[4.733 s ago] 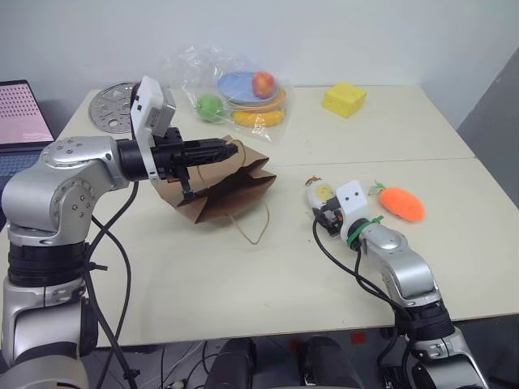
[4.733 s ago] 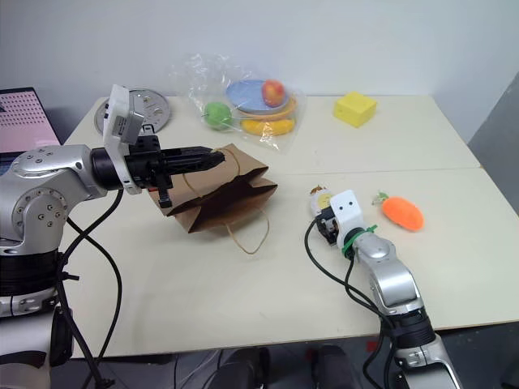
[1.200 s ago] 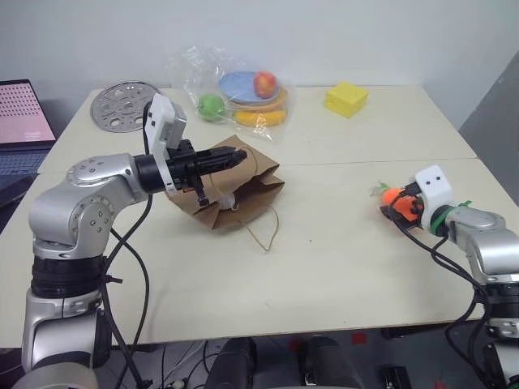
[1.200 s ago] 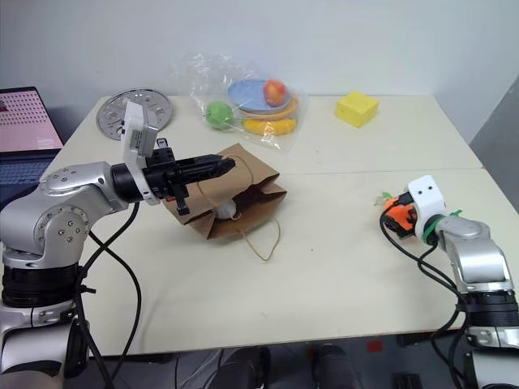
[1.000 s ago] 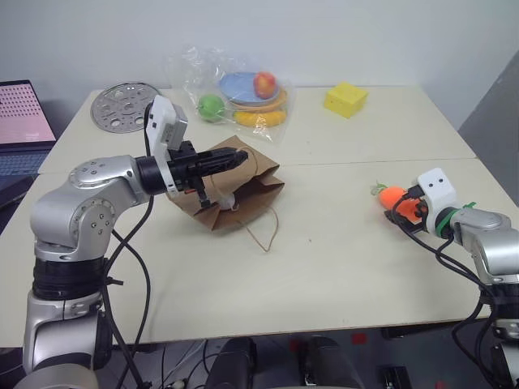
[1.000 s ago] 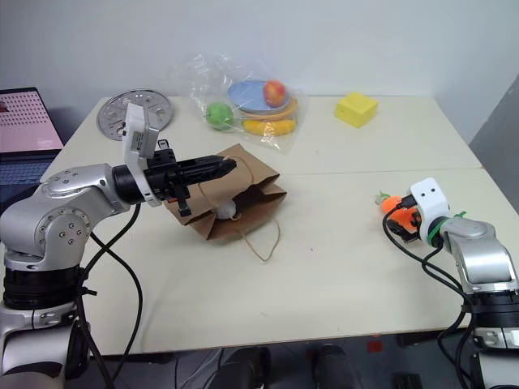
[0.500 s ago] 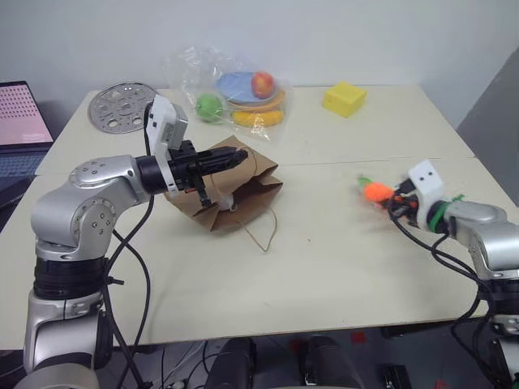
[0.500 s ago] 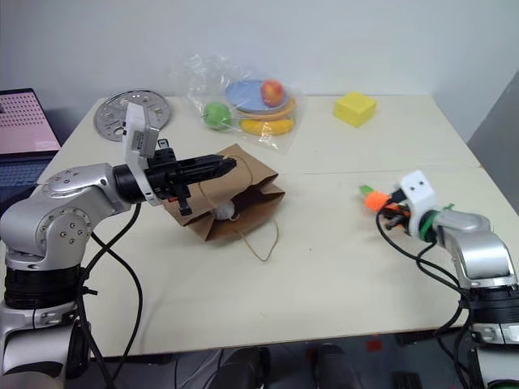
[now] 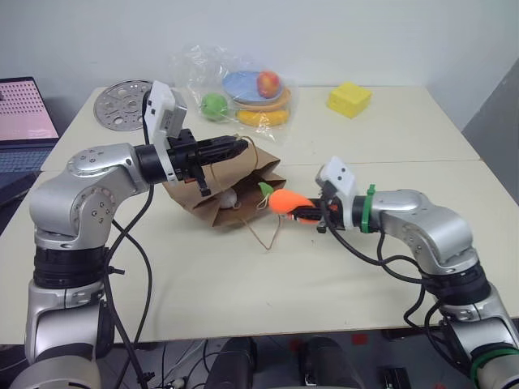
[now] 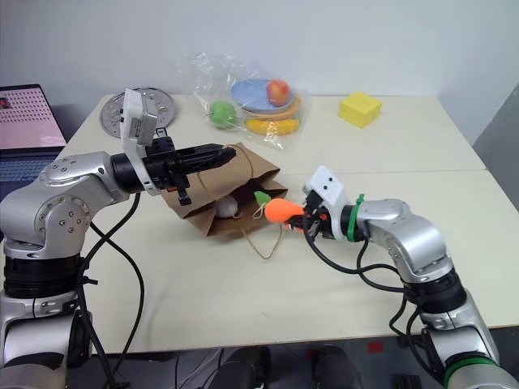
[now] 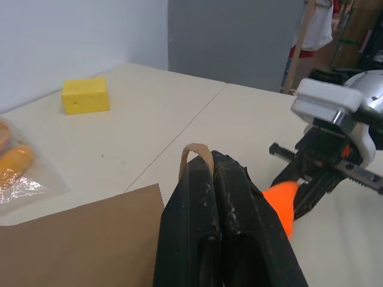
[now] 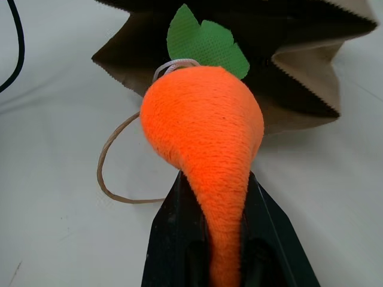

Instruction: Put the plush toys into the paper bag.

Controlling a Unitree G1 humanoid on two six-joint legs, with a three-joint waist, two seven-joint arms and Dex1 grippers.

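Carried from the table's right side to the bag mouth: carrot (image 9: 288,200), pinched at its tip by right gripper (image 9: 312,213)
Green leaves just at the open edge of paper bag (image 9: 243,176), lying on its side on table (image 9: 340,275); egg toy (image 9: 229,197) inside the mouth; left gripper (image 9: 238,147), fingers pressed together on the bag's twine handle, holding it open; yellow block (image 9: 349,99) well apart at the far side

Beige table (image 9: 389,130), white wall (image 9: 340,32)
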